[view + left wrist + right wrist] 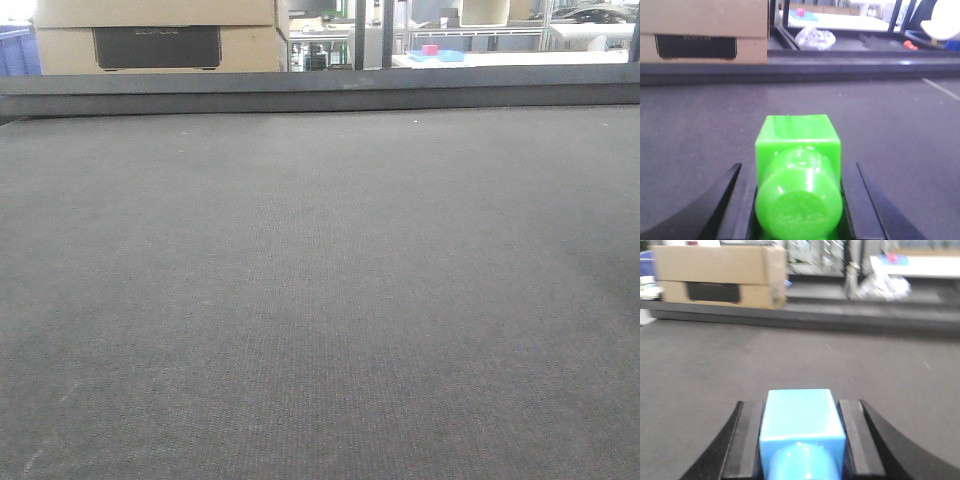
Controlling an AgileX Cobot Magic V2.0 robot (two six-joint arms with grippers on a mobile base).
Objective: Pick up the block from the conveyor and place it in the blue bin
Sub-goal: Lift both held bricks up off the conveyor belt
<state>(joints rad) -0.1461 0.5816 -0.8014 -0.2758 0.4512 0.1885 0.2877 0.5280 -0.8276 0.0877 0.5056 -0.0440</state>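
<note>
Closest to the left wrist cam, the left gripper point(799, 172) is pinching a bright green block point(797, 142). It sits bottom centre of the frame, a cube with a round stud facing the lens, and the black pads point(747, 205) press on both its sides. It's the same on the right wrist cam: the right gripper point(801, 412) is clamped on a light blue block point(800, 415), also bottom centre, with a rounded stud poking toward the camera. Both blocks are in the fingers with the conveyor point(320, 300) behind them, but neither wrist view shows whether they touch the belt or hang just above it.

The belt is dark grey woven fabric and fills nearly the whole front view. It runs back to a dark rail point(320, 95) crossing the upper part of the frame.

Past the rail, upper left, there's a cardboard box point(160, 35) with a dark label panel on its face. At the very upper left edge next to it there's a sliver of something blue point(14, 50). It could be a bin, but it's too cropped to tell. Upper right, further back, a white table point(520, 58) has a small red thing point(430, 49) on a blue patch. The left wrist view also catches a crumpled clear plastic bag point(815, 37) beyond the rail, top centre
</note>
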